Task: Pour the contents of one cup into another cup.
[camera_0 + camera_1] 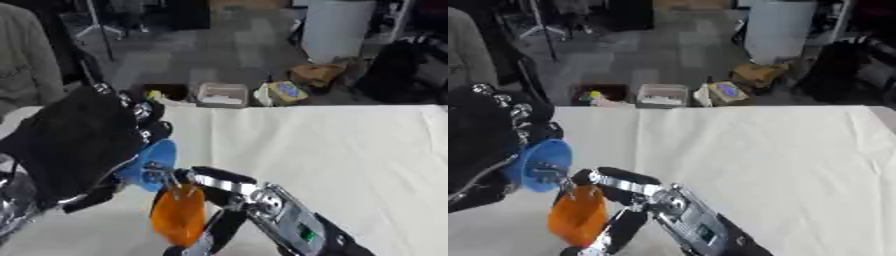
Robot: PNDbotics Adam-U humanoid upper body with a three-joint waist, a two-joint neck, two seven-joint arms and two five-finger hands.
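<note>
My left hand (pixel 83 140) is shut on a blue cup (pixel 156 165), which is tipped on its side with its mouth turned right and down. Just below that mouth stands an orange cup (pixel 179 216). My right hand (pixel 229 192) comes in from the lower right and is shut on the orange cup, fingers curled round its upper part. The blue cup's rim (pixel 544 167) almost touches the orange cup's (pixel 579 215) top. What is inside either cup is hidden.
The white table (pixel 350 150) stretches to the right and back. Beyond its far edge, on the floor, sit a small bin (pixel 221 95), a bag (pixel 284 92) and a cardboard box (pixel 317 74). A person's sleeve (pixel 22 60) shows at the far left.
</note>
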